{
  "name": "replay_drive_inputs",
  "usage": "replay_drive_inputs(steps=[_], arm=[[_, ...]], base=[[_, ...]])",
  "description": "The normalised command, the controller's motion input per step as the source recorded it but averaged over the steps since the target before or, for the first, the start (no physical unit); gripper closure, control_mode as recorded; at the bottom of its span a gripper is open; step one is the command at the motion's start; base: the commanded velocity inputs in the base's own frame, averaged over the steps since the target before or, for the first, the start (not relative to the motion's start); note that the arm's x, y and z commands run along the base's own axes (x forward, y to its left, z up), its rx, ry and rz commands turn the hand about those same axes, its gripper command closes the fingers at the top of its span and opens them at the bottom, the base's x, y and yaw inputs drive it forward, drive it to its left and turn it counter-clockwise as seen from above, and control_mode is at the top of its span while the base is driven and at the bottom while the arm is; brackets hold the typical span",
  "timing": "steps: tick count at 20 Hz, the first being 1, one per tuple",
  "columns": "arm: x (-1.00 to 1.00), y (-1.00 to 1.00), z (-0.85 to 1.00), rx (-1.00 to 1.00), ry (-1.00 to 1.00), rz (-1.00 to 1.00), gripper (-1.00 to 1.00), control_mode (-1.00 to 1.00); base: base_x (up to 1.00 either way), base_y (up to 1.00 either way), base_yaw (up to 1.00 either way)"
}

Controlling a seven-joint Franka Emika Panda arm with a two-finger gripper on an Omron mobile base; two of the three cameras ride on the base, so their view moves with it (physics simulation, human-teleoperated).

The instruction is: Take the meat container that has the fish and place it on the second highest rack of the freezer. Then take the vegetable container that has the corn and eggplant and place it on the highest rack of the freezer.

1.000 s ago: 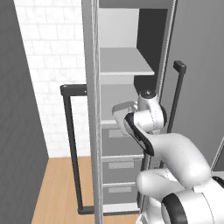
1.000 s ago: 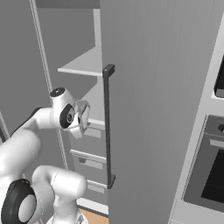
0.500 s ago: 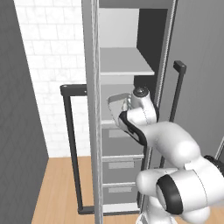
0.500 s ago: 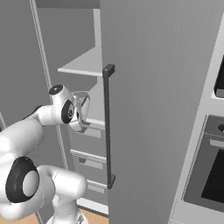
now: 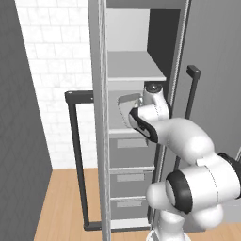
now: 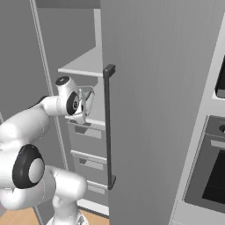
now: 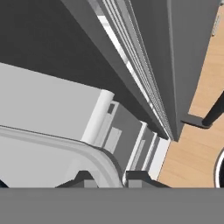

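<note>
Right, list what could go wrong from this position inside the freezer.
1. The claw carries a pale container at about the level of a shelf above the drawers; coming in slightly low could knock its rim against the shelf edge.
2. The arm reaches into the freezer beside its one open door, so its elbow may graze it.
3. The contents are hidden, so I cannot confirm which container this is.

Hidden and cut-off parts at the tall grey freezer cabinet (image 5: pixel 136 56)

The two-finger gripper (image 7: pixel 105 178) was cut by the bottom edge of the hand view, so its opening could not be told. The pale translucent container (image 5: pixel 128 109) it reached was partly covered by the white arm; its contents were not visible. The freezer top was cropped.
</note>
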Motion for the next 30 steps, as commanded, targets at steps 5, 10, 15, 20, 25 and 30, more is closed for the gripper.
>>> replay_drive_inputs(steps=[5,10,15,20,25,30], arm=[[0.16,-0.39,0.00,0.00,0.11,-0.04,1.00,-1.00],[0.00,-0.04,-0.06,0.00,0.08,-0.08,1.00,-1.00],[0.00,0.00,-0.43,-0.01,0.13,-0.03,1.00,-1.00],[0.00,0.00,-0.56,-0.03,0.12,-0.01,1.00,-1.00],[0.00,0.00,-0.23,-0.01,0.07,0.00,1.00,-1.00],[0.13,0.03,0.00,0.00,-0.01,0.00,1.00,-1.00]], base=[[0.00,0.00,0.00],[0.00,0.00,0.00],[0.00,0.00,0.00],[0.00,0.00,0.00],[0.00,0.00,0.00],[0.00,0.00,0.00]])
